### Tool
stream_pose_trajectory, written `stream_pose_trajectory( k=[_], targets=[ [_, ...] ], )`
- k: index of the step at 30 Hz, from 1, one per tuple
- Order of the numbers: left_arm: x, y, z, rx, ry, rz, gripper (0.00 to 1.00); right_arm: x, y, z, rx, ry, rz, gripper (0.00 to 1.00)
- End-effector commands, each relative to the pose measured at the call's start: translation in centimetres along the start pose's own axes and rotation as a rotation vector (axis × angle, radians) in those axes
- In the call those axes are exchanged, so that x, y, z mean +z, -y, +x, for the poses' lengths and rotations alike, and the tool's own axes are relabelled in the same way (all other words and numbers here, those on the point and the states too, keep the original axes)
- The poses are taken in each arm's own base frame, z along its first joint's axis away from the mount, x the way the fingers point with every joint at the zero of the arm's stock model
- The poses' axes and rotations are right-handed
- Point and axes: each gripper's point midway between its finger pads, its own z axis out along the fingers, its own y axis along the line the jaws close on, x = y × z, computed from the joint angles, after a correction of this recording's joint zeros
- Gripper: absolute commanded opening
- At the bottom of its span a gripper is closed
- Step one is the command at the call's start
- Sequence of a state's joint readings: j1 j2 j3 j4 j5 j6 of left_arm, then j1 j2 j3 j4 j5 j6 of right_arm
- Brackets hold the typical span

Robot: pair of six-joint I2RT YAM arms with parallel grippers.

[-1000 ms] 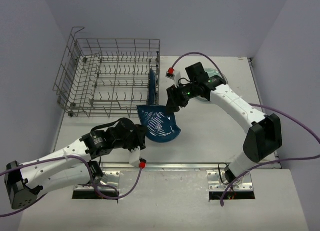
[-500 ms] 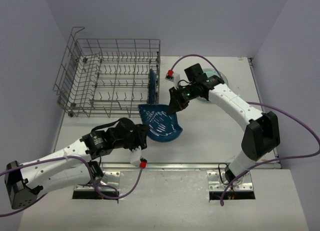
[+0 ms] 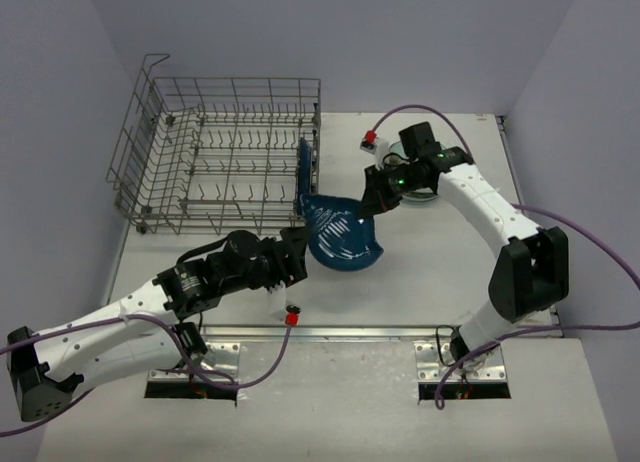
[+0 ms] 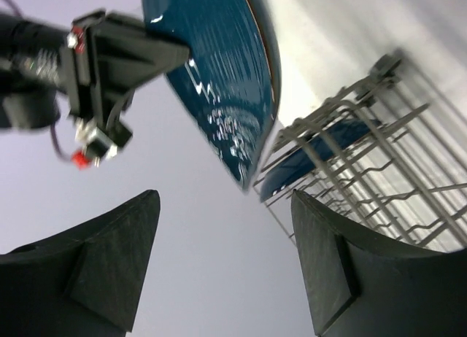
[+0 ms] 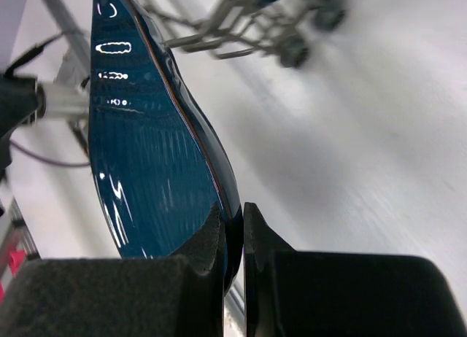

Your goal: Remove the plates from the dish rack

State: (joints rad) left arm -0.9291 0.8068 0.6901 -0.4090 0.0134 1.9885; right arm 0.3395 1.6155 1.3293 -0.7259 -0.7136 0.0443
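Note:
My right gripper (image 3: 368,210) is shut on the rim of a dark blue plate (image 3: 345,239), which hangs tilted above the table just in front of the dish rack (image 3: 215,157). In the right wrist view both fingers pinch the plate (image 5: 149,155) edge at the gripper (image 5: 235,214). My left gripper (image 3: 298,263) stands open beside the plate's left edge, with nothing between its fingers (image 4: 117,249). In the left wrist view the plate (image 4: 219,74) is up ahead, apart from the fingers. A second dark blue plate (image 3: 304,172) stands upright at the right end of the rack (image 4: 379,155).
The grey wire rack has tall sides and upright tines and fills the far left of the table. A purple cable (image 3: 590,252) loops along the right arm. A metal rail (image 3: 330,332) runs along the table's near edge.
The left gripper has let go of the plate and opened. The right gripper has shut on the plate's rim and carried it to the right, more tilted.

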Motion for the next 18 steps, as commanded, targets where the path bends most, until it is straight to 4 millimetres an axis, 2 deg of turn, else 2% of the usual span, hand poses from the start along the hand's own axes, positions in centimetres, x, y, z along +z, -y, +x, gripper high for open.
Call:
stream_pose_trajectory(
  k=[1, 2, 4, 5, 7, 13, 14, 16, 18],
  targets=[
    [-3.0, -5.9, 2.0, 0.080, -0.082, -0.184, 0.74, -6.7, 2.2, -4.2, 0.044, 0.230, 0.006, 0.00],
    [-3.3, -6.1, 2.4, 0.055, -0.103, -0.195, 0.77, -7.4, 2.8, -4.5, 0.061, 0.252, 0.015, 0.00],
    [-3.8, -6.6, 3.1, 0.017, -0.136, -0.221, 0.83, -9.7, 5.4, -4.8, 0.147, 0.314, 0.070, 0.00],
    [-4.1, -6.7, 3.7, -0.016, -0.163, -0.235, 0.84, -11.1, 7.4, -4.9, 0.213, 0.362, 0.107, 0.00],
    [-4.5, -6.8, 4.4, -0.066, -0.199, -0.250, 0.84, -12.4, 9.8, -4.7, 0.283, 0.419, 0.148, 0.00],
    [-5.9, -7.7, 5.9, -0.205, -0.251, -0.300, 0.82, -15.3, 17.7, -5.2, 0.528, 0.592, 0.266, 0.00],
    [-5.8, -7.6, 5.9, -0.207, -0.251, -0.297, 0.82, -15.7, 18.0, -5.8, 0.513, 0.609, 0.285, 0.00],
    [-6.2, -8.0, 6.5, -0.261, -0.272, -0.313, 0.83, -16.0, 20.8, -5.9, 0.617, 0.643, 0.312, 0.00],
    [-6.4, -8.1, 6.9, -0.296, -0.289, -0.316, 0.83, -16.4, 22.1, -6.7, 0.630, 0.679, 0.329, 0.00]
  ],
)
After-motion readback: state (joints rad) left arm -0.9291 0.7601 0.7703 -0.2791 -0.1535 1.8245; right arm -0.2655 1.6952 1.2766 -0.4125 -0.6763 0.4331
